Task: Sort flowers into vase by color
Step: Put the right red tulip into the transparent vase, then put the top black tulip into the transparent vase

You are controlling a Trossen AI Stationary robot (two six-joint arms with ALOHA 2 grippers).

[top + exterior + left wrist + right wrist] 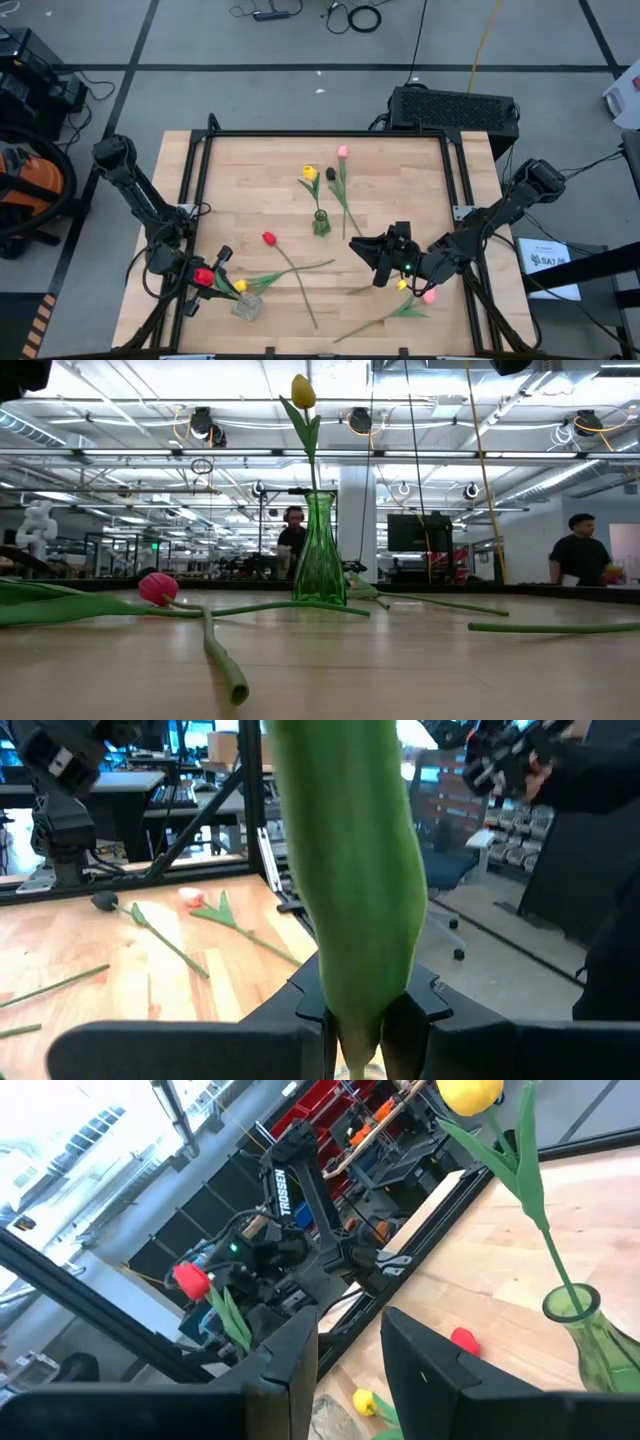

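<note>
At the table's near left, my left gripper [208, 280] is shut on a red flower [203, 276], whose head also shows in the right wrist view as the red flower [190, 1280]. A clear vase [246, 308] stands just right of that gripper, with a yellow flower head [240, 286] beside it. A green vase [320, 222] at the table's middle holds a yellow flower [303, 390] upright. My right gripper [372, 252] stands open right of the green vase, with nothing between its fingers. Another red flower [268, 238] lies flat on the table. My left gripper pinches a broad green leaf [358, 1010] of the red flower between its two fingers. The fingers point level and the leaf runs on past the fingers toward the camera. The red head [203, 276] sits right at the gripper. The stem's lower end is hidden.
A black flower [331, 174] and a pink flower [343, 152] lie behind the green vase. A yellow head [402, 285] and a pink head [430, 296] lie under my right arm. Loose stems cross the near table. People stand in the room beyond.
</note>
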